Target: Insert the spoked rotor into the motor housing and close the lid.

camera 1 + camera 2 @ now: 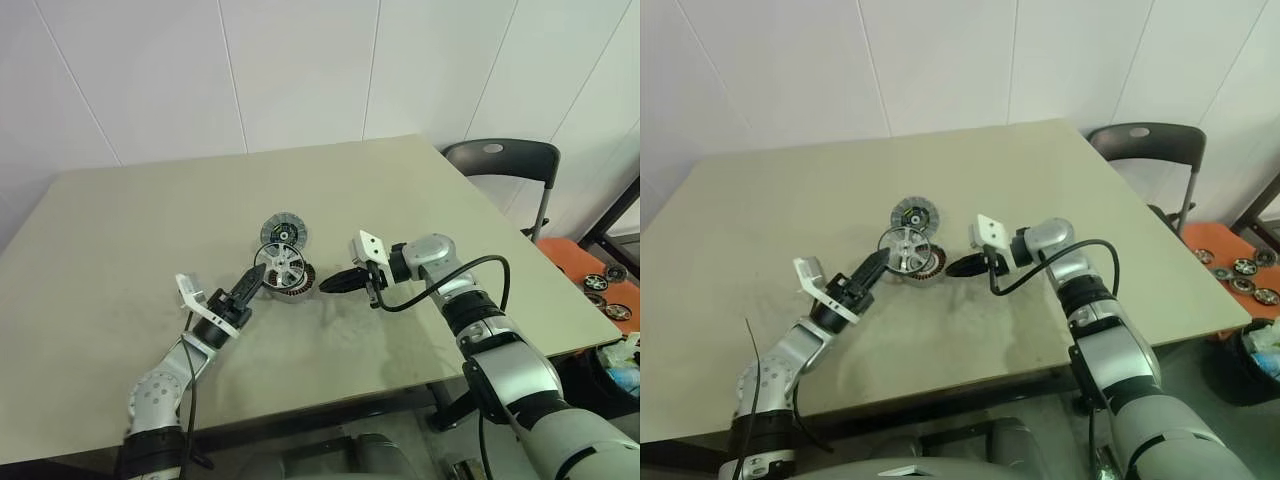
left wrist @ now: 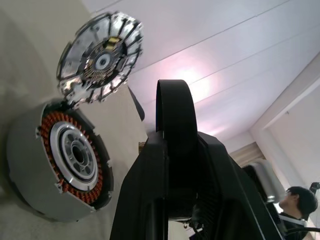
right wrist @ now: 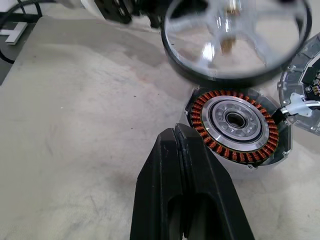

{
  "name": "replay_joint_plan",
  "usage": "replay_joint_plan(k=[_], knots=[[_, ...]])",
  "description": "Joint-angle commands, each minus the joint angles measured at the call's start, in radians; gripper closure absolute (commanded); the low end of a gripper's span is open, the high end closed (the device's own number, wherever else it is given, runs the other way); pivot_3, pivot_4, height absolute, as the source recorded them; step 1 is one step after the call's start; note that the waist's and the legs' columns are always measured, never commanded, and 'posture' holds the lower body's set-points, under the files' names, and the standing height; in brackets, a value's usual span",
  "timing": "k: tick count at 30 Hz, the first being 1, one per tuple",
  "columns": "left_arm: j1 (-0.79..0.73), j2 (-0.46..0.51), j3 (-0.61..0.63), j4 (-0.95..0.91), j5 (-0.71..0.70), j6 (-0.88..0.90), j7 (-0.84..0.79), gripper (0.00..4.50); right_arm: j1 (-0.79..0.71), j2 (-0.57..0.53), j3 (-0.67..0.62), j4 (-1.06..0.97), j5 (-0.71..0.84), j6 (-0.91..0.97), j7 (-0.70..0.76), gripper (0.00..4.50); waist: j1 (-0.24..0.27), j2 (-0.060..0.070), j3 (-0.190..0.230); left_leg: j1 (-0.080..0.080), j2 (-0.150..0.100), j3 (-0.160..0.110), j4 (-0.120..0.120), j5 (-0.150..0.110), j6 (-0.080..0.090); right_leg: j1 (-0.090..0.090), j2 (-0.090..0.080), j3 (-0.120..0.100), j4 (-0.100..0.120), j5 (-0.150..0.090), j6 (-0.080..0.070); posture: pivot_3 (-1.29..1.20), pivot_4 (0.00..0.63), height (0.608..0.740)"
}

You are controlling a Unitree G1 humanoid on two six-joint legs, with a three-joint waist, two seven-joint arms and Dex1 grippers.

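Note:
The spoked rotor (image 1: 281, 262) hangs tilted just above the motor housing (image 1: 300, 285), and my left gripper (image 1: 257, 273) is shut on the rotor's dark rim from the near left. In the right wrist view the rotor's rim (image 3: 220, 76) hovers over the housing's copper windings (image 3: 210, 142). The housing stands open on the table. The lid (image 1: 284, 229) lies flat on the table just behind the housing, touching or nearly touching it. My right gripper (image 1: 331, 284) is shut and empty, pointing at the housing's right side from a short gap away.
The beige table (image 1: 150, 220) has bare room all around the parts. A black chair (image 1: 505, 160) stands off the far right corner. An orange tray (image 1: 570, 255) with several round parts sits to the right, beyond the table edge. A person (image 2: 300, 200) stands off to the side.

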Motion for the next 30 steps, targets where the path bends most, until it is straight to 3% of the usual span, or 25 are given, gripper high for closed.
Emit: replay_joint_plan(k=[1, 6, 30], knots=[[-0.053, -0.013, -0.013, 0.046, 0.028, -0.003, -0.035, 4.02, -0.039, -0.012, -0.02, -0.054, 0.026, 0.02, 0.018, 4.5, 0.001, 0.0, 0.0, 0.0, 0.0, 0.0, 0.0, 0.0, 0.0, 0.0, 0.0, 0.0, 0.0, 0.0, 0.0, 0.0, 0.0, 0.74], [-0.06, -0.021, -0.014, 0.056, 0.045, 0.008, -0.05, 4.02, -0.013, -0.03, -0.016, -0.106, 0.045, 0.066, 0.065, 4.5, 0.002, 0.0, 0.0, -0.001, 0.0, 0.0, 0.0, 0.0, 0.0, -0.001, 0.0, 0.0, 0.0, 0.003, 0.001, 0.0, 0.0, 0.74], [-0.121, -0.052, 0.043, 0.206, 0.157, -0.049, -0.043, 4.02, 0.03, -0.028, -0.007, -0.138, 0.022, 0.049, 0.01, 4.5, 0.0, 0.0, 0.0, 0.0, 0.0, 0.0, 0.0, 0.0, 0.0, 0.0, 0.0, 0.0, 0.0, 0.002, 0.003, 0.0, 0.0, 0.74]])
